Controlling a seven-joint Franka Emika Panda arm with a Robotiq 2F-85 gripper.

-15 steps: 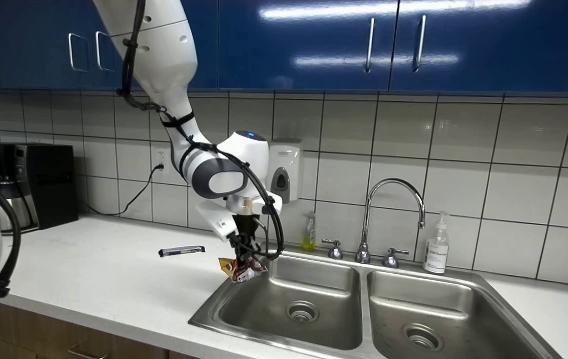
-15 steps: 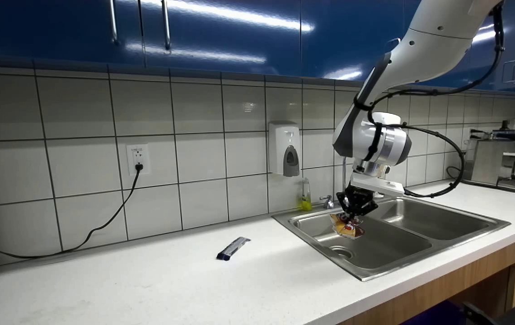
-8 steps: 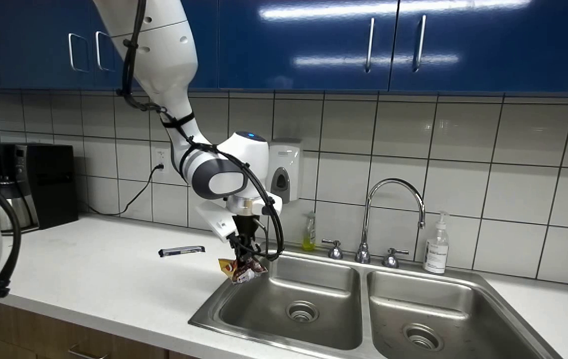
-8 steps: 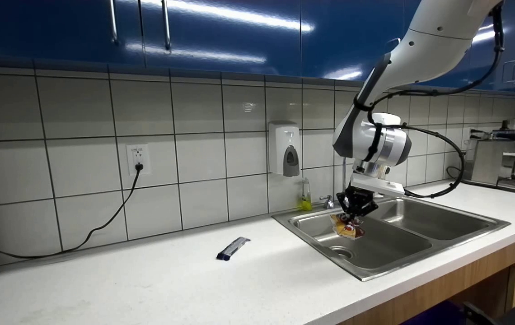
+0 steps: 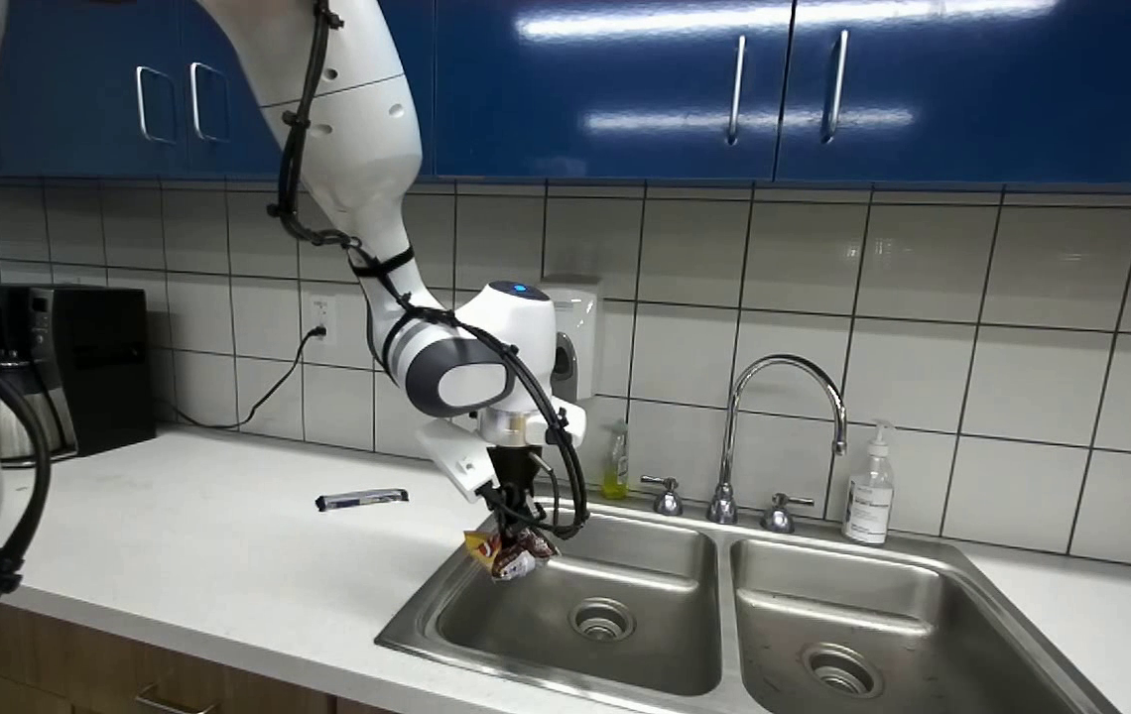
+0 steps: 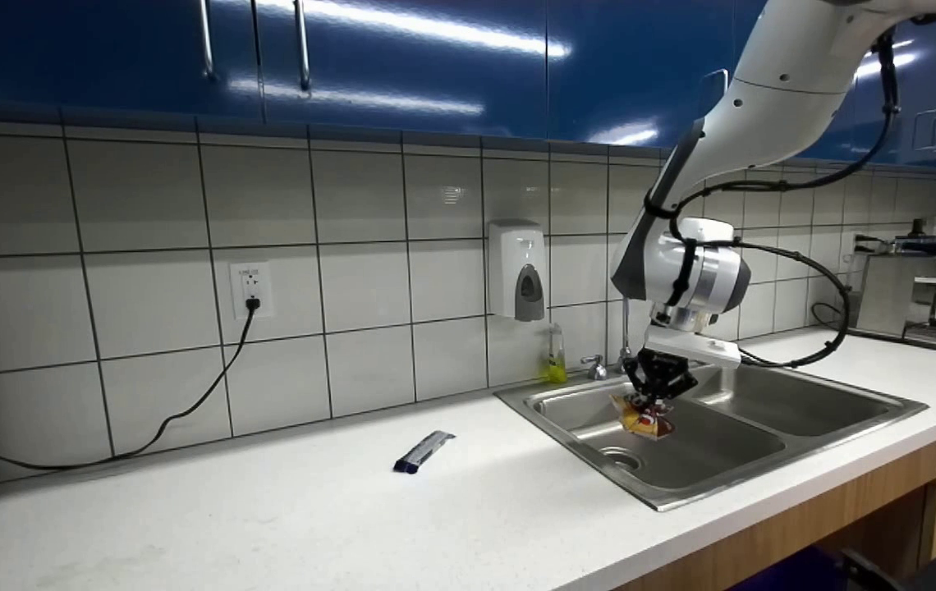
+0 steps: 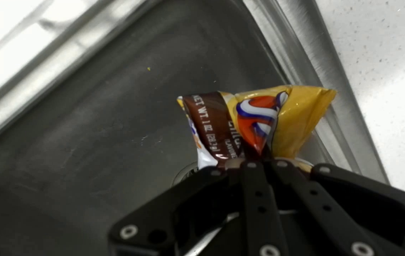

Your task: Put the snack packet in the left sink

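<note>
The snack packet (image 5: 524, 565) is crumpled, yellow, brown and red-orange. It also shows in an exterior view (image 6: 649, 424) and in the wrist view (image 7: 255, 113). My gripper (image 5: 512, 535) points down and is shut on the packet's pinched middle, with both ends sticking out; it also shows in the wrist view (image 7: 266, 158). The gripper holds the packet in the air over the left sink (image 5: 526, 635), close to the basin's outer left side. The sink's steel floor (image 7: 117, 124) shows under the packet in the wrist view, with the drain partly hidden.
The right basin (image 5: 823, 605) adjoins across a steel divider. The faucet (image 5: 729, 446) and its handles stand behind. A soap bottle (image 5: 869, 496) and a yellow-green bottle (image 5: 616, 461) stand at the wall. A thin dark stick (image 5: 362, 499) lies on the white counter (image 5: 228, 555).
Over the last half second the arm, gripper and held packet have moved right and slightly down in both exterior views, further over the left sink. Before that they were nearly still.
</note>
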